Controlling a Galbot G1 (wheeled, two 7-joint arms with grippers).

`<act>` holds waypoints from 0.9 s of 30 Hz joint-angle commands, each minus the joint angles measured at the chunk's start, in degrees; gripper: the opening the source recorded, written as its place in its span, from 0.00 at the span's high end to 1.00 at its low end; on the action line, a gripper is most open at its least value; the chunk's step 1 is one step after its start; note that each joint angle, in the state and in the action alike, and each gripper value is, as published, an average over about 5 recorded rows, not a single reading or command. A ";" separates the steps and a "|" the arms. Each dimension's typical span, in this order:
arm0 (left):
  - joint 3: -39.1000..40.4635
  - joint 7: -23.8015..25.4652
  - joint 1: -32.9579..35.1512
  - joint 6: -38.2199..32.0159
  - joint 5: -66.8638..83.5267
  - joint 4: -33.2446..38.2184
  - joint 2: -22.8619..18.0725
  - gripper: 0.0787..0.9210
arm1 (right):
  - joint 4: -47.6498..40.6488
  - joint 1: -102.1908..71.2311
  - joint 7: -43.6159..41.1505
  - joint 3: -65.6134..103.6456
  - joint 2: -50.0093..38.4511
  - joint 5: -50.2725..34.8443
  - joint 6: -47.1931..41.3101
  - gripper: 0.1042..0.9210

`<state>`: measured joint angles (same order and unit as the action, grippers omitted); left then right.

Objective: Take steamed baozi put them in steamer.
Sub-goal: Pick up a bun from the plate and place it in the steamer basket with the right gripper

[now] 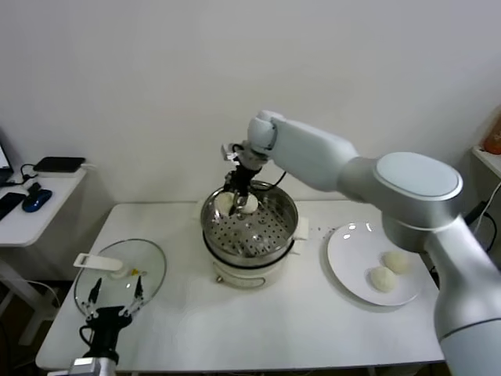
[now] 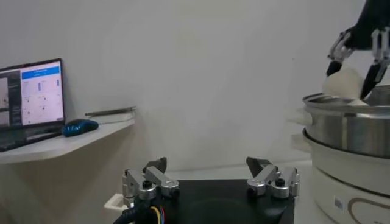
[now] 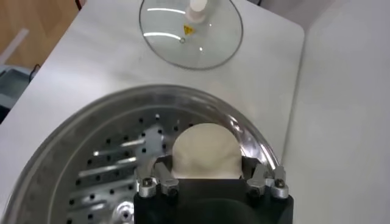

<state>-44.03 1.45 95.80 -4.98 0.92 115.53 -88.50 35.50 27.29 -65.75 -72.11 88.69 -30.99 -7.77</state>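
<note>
The steamer [image 1: 274, 235] stands mid-table on its white base, a shiny steel pot with a perforated floor [image 3: 91, 152]. My right gripper [image 1: 239, 197] is above its rim, over the far left part, shut on a cream-white baozi [image 3: 204, 149]; a finger presses each side of the bun. The left wrist view catches that baozi [image 2: 344, 82] just above the steamer rim [image 2: 347, 112]. Two more baozi [image 1: 382, 279] [image 1: 397, 262] lie on the white plate [image 1: 344, 251] to the right. My left gripper [image 1: 117, 304] [image 2: 210, 176] waits open and empty at the table's near left.
A glass lid [image 1: 121, 270] with a white knob lies on the table at the near left, under my left gripper. A side desk [image 1: 47, 196] with a blue mouse and a screen [image 2: 30, 100] stands beyond the table's left edge. A wall runs close behind the steamer.
</note>
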 commanded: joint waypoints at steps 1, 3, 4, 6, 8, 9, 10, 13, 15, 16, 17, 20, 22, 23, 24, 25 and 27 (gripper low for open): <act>-0.05 0.00 0.18 -0.06 0.24 -0.12 0.06 0.12 | -2.34 -3.70 0.68 2.20 3.11 1.63 -0.36 0.26; -0.03 -0.01 0.26 -0.08 0.36 -0.12 0.06 0.12 | -2.43 -4.01 0.87 2.47 3.02 1.89 -0.42 0.26; -0.02 -0.02 0.28 -0.09 0.41 -0.12 0.04 0.12 | -2.44 -4.14 0.95 2.58 2.98 2.02 -0.46 0.26; 0.01 -0.02 0.30 -0.10 0.46 -0.13 0.02 0.12 | -2.42 -4.41 1.09 2.78 2.90 2.21 -0.53 0.26; 0.04 -0.01 0.33 -0.11 0.46 -0.13 -0.01 0.12 | -2.38 -4.63 1.16 2.93 2.80 2.42 -0.57 0.26; 0.04 -0.01 0.36 -0.11 0.46 -0.12 -0.01 0.12 | -2.34 -4.73 1.18 2.97 2.74 2.54 -0.59 0.26; 0.04 -0.01 0.39 -0.11 0.47 -0.11 -0.01 0.12 | -2.28 -4.82 1.19 2.99 2.67 2.66 -0.59 0.26; 0.02 -0.02 0.46 -0.13 0.53 -0.11 0.00 0.12 | -2.02 -5.06 1.22 2.98 2.44 2.98 -0.58 0.26; -0.01 -0.03 0.51 -0.15 0.61 -0.15 0.01 0.12 | -1.89 -5.20 1.24 2.97 2.33 3.12 -0.57 0.26; -0.03 -0.03 0.53 -0.16 0.65 -0.17 0.02 0.12 | -1.85 -5.25 1.25 2.97 2.30 3.15 -0.57 0.26; -0.04 -0.03 0.56 -0.18 0.69 -0.17 0.03 0.12 | -1.82 -5.29 1.25 2.97 2.29 3.17 -0.57 0.26; -0.07 -0.04 0.63 -0.21 0.77 -0.19 0.06 0.12 | -1.76 -5.38 1.25 2.95 2.29 3.20 -0.57 0.26; -0.07 -0.04 0.64 -0.22 0.79 -0.21 0.05 0.12 | -1.76 -5.47 1.25 2.95 2.27 3.22 -0.56 0.26; -0.07 -0.04 0.64 -0.22 0.79 -0.22 0.05 0.12 | -1.72 -5.50 1.24 2.95 2.23 3.24 -0.55 0.26; -0.06 -0.04 0.64 -0.21 0.80 -0.24 0.04 0.12 | -1.67 -5.54 1.24 2.95 2.19 3.26 -0.56 0.26; -0.05 -0.04 0.64 -0.21 0.80 -0.25 0.05 0.12 | -1.61 -5.56 1.23 2.94 2.14 3.27 -0.56 0.26; -0.04 -0.05 0.62 -0.20 0.78 -0.31 0.05 0.12 | -1.50 -5.58 1.21 2.93 2.05 3.30 -0.57 0.26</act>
<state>-44.10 1.40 96.42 -5.19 1.69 115.28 -88.49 33.98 22.07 -64.58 -69.41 90.51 -27.94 -8.34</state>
